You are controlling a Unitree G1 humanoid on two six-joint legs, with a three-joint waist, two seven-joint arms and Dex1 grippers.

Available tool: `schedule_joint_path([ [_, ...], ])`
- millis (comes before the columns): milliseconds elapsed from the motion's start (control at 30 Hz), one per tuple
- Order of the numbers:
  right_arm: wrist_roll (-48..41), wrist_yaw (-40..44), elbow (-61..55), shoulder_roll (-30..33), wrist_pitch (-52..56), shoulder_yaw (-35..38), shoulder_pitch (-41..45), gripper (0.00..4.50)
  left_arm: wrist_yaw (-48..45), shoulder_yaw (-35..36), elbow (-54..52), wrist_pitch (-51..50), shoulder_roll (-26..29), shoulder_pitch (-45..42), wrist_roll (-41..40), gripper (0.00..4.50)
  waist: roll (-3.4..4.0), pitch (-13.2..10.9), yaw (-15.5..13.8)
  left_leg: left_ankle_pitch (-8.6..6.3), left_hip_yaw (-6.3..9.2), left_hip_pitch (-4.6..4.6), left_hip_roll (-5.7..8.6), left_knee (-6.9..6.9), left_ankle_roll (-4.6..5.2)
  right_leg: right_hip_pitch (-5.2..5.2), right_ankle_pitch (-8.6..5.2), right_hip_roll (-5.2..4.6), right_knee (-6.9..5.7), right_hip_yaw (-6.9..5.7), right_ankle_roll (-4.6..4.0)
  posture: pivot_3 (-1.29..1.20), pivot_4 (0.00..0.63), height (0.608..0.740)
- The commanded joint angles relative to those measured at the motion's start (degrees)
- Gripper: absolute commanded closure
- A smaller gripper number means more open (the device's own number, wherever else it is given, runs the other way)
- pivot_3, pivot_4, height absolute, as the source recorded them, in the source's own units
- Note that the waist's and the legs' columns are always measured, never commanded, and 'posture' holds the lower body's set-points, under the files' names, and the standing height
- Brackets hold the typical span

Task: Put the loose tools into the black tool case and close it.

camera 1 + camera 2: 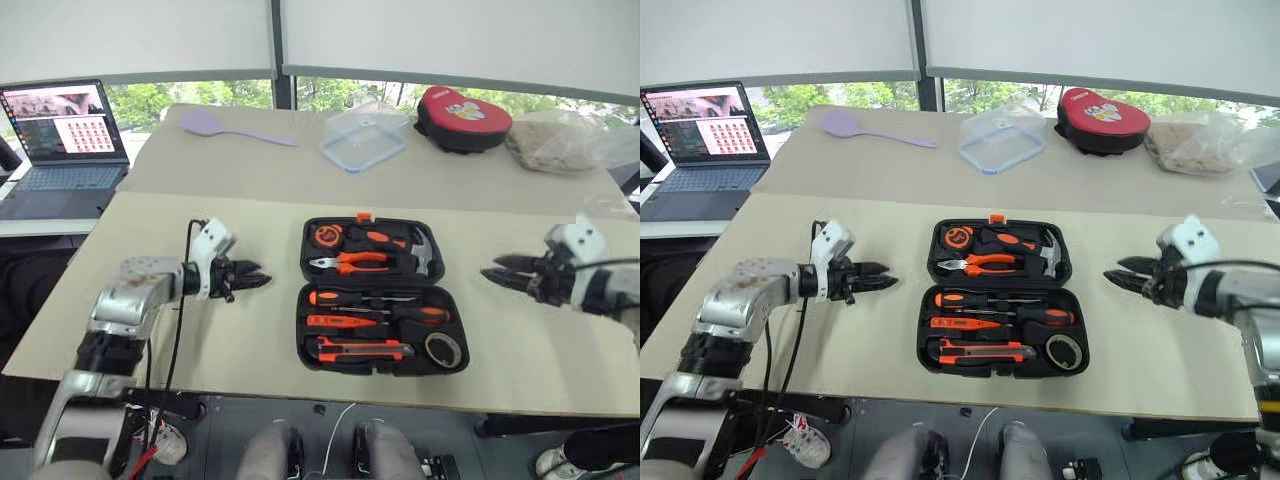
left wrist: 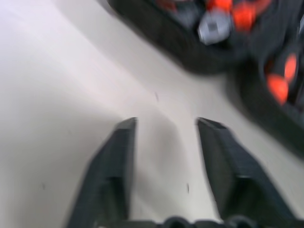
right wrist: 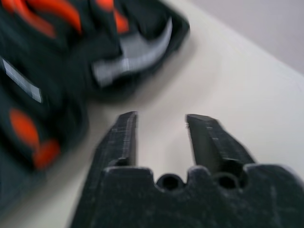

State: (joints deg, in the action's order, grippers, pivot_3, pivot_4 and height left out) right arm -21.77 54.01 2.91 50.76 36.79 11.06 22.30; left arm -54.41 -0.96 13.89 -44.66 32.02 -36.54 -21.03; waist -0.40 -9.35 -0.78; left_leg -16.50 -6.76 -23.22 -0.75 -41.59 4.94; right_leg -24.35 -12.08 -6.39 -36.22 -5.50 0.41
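case: the case (image 1: 383, 295) lies open flat on the table (image 1: 250, 300), between the two grippers, apart from both; its orange latch (image 1: 364, 216) is at the far edge.
far half: holds the tape measure (image 1: 328, 236), pliers (image 1: 350, 262) and hammer (image 1: 420, 252).
near half: the screwdrivers (image 1: 375, 298) lie in rows, the knife (image 1: 365, 350) below them at the near edge, the tape roll (image 1: 443, 349) in the near right corner.
done: judging by how things lie, every loose tool seems to be in the case already; I see none out on the table around it.
left to do: the lid is not yet folded over and the latch is not fastened, so closing is what remains.
left gripper: the left gripper (image 1: 252, 279) hovers just left of the case, tips toward it; in the left wrist view the fingers (image 2: 114, 161) stand apart with bare table between them, holding nothing.
right gripper: the right gripper (image 1: 500, 271) hovers to the right of the case, tips toward it; in the right wrist view its fingers (image 3: 121, 140) are parted and empty, the hammer end of the case ahead.
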Motion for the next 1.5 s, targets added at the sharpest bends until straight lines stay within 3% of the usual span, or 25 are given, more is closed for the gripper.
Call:
schedule_joint_path([
  [33,-0.78,-2.57,0.76,-1.67,5.50,-1.97,4.63,0.95,5.28,2.76,1.55,-5.40,-3.88,-4.91,-2.48,0.64,0.00,0.00,-0.19,0.01,0.00,-0.12,0.02,-0.08,0.01,-0.04,-0.01,0.02,0.00,-0.02,0.02,0.00,0.150,0.731],
  [100,1.17,-4.48,2.73,-3.72,5.68,-4.58,7.61,0.21,9.35,3.68,4.06,-7.46,-7.27,-8.07,-2.46,0.00,0.00,0.00,-0.22,-0.01,0.00,-0.20,0.11,-0.08,0.06,-0.05,-0.06,0.02,0.04,-0.14,0.13,0.00,0.150,0.731],
  [133,2.00,-5.36,3.53,-4.52,5.60,-5.70,8.75,0.05,11.04,4.01,5.08,-8.20,-8.50,-9.26,-2.43,0.00,0.00,0.00,-0.10,-0.03,-0.03,-0.18,0.13,-0.06,0.09,-0.03,-0.09,0.03,0.02,-0.18,0.19,0.00,0.150,0.731],
  [367,7.67,-13.07,13.23,-10.55,6.45,-9.90,16.48,0.05,16.87,2.96,9.39,-8.09,-13.30,-11.70,-0.13,0.00,-0.01,-0.01,0.43,-0.03,-0.08,-0.13,0.34,0.02,0.10,-0.03,-0.04,-0.02,0.13,-0.17,0.39,0.00,0.150,0.731],
  [500,7.82,-14.34,14.08,-11.25,7.29,-9.12,16.75,1.00,18.36,3.49,9.51,-8.19,-14.32,-11.54,-0.33,0.94,-0.01,-0.01,0.38,-0.02,-0.09,-0.13,0.36,0.09,0.09,-0.03,-0.04,-0.04,0.11,-0.19,0.39,0.00,0.150,0.731],
  [700,7.16,-15.40,13.17,-11.70,8.62,-8.08,15.99,3.03,17.72,2.47,8.29,-8.06,-14.03,-10.88,-0.07,3.13,-0.01,-0.01,0.72,0.00,-0.10,0.06,0.35,0.08,0.03,0.08,-0.04,-0.04,0.12,-0.13,0.39,0.00,0.150,0.731],
  [800,6.68,-15.86,12.06,-11.87,9.33,-7.73,15.24,4.08,17.50,2.45,8.20,-8.03,-13.94,-10.89,-0.23,4.06,0.01,0.01,0.78,0.01,-0.11,0.19,0.35,0.13,0.01,0.15,-0.04,-0.06,0.10,-0.08,0.38,0.00,0.150,0.731],
  [867,6.79,-15.95,11.27,-11.91,9.28,-7.90,14.70,4.50,17.43,2.38,8.17,-7.95,-13.93,-10.91,-0.27,4.49,0.01,0.01,0.82,0.01,-0.11,0.24,0.35,0.16,0.00,0.19,-0.04,-0.08,0.11,-0.07,0.38,0.00,0.150,0.731],
  [1367,6.26,-17.94,7.17,-12.96,13.23,-6.49,15.14,4.50,15.63,-0.19,6.45,-6.49,-13.02,-9.84,0.77,4.49,0.02,0.02,1.19,0.04,-0.19,0.32,0.34,0.33,-0.04,0.14,-0.03,-0.08,0.11,0.02,0.37,0.00,0.150,0.731],
  [1400,6.13,-17.87,6.81,-12.81,13.48,-6.33,14.87,3.90,15.68,-0.17,6.38,-6.50,-13.05,-9.77,0.81,4.50,0.02,0.02,1.18,0.04,-0.19,0.32,0.35,0.33,-0.04,0.14,-0.03,-0.08,0.10,0.02,0.37,0.00,0.150,0.731],
  [1500,6.18,-18.28,5.48,-12.33,14.42,-5.98,14.18,3.05,15.75,-0.20,5.97,-6.59,-13.13,-9.51,0.85,4.50,0.02,0.02,1.17,0.04,-0.19,0.31,0.34,0.36,-0.04,0.12,-0.04,-0.09,0.12,0.02,0.37,0.00,0.150,0.731],
])
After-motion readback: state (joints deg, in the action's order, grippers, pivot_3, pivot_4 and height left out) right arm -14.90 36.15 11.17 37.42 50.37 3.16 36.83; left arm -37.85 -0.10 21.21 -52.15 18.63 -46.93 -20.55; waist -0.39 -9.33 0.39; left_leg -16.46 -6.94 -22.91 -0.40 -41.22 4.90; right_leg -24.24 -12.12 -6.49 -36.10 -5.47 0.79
